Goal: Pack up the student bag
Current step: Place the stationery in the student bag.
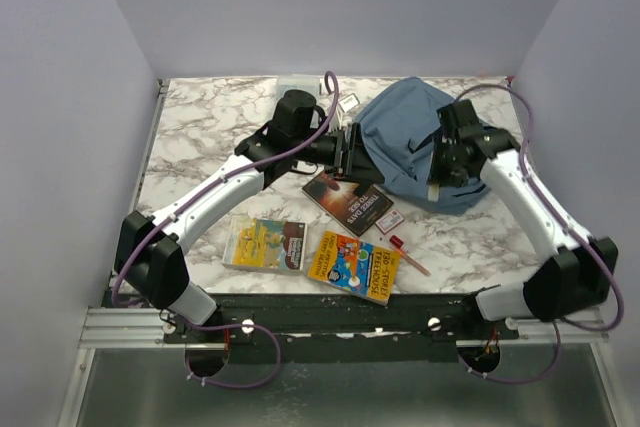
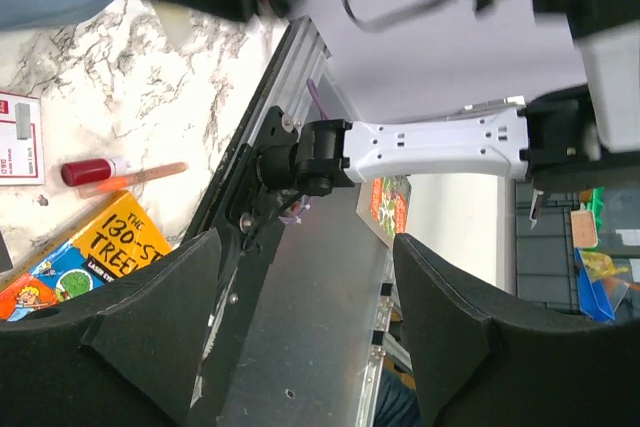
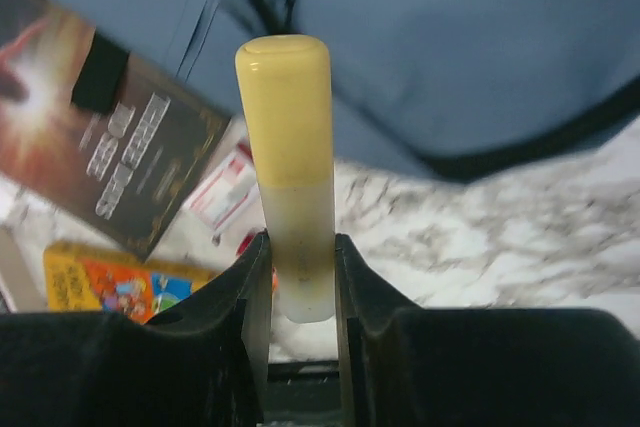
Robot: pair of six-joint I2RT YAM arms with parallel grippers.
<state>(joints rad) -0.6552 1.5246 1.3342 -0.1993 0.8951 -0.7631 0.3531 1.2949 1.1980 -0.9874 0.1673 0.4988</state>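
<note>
Right now my right claw [image 3: 300,247] is clamped on a yellow-capped stick [image 3: 285,127], one finger on each side of its pale lower half, with the cap sticking out past the fingertips. The student bag [image 3: 450,47] lies just beyond that cap. Its blue fabric and black edging fill the upper part of the right wrist view. From above, this claw hangs over the bag's near right side, well above the table.

My left claw [image 2: 302,247] stands wide apart with nothing between its fingers. In its own view the bag shows only as a blue patch in the top left corner, outside the gap. From above, the claw sits at the bag's left edge, and I cannot tell whether it touches the fabric.

The bag rests toward the back right of the tabletop [image 1: 200,127]. In front of it lie a dark book [image 1: 348,199], a small card [image 1: 390,217], a red-capped pen [image 1: 408,253] and a yellow book [image 1: 352,267].
</note>
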